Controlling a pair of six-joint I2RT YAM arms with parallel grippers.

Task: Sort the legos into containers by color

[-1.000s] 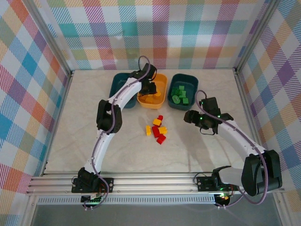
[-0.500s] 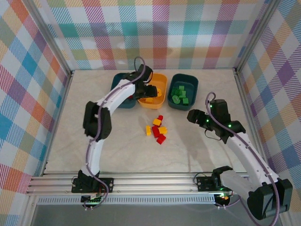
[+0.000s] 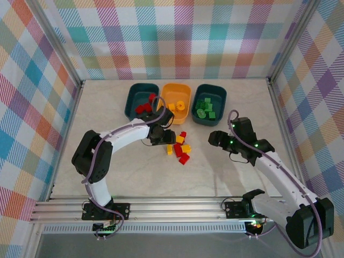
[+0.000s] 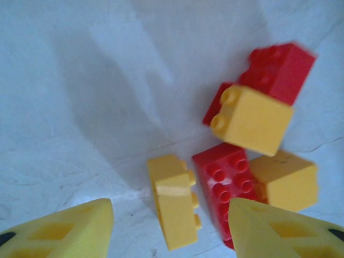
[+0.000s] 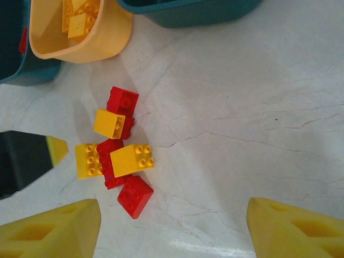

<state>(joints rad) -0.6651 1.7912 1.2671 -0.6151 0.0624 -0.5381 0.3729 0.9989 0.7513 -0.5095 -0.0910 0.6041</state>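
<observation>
1 second back the left pincer [image 3: 164, 138] was over the orange tub [image 3: 185, 91]; now it's come across to the loose pile [image 3: 180, 146] on the table [image 3: 215, 177]. Its fingers are spread and released, nothing clamped. 1 yellow brick [image 4: 172, 201] lies between the tips with a gap on each side. Just ahead and to the right of it sits a red brick [image 4: 226, 180], with more yellow and red ones touching each other beyond.

The pile looks unchanged: 3 yellow plus I think 4 red, though the stacking makes the reds hard to count. The right pincer [image 5: 172, 231] has hardly shifted. It's wide open too, gripping nothing, with bare table between its fingers. The pile is ahead of it and to the left, well apart from its tips.

Room-wise, the pile sits in the open with bare table all round. Beyond both pincers, 3 tubs stand in a row by the back wall:
- left teal tub [image 3: 131, 99] with red legos [image 3: 144, 106]
- orange tub with yellow legos [image 3: 176, 106]
- right teal tub [image 3: 221, 97] with green legos [image 3: 204, 107]

The near rims of the first 2 are close behind the left pincer.
</observation>
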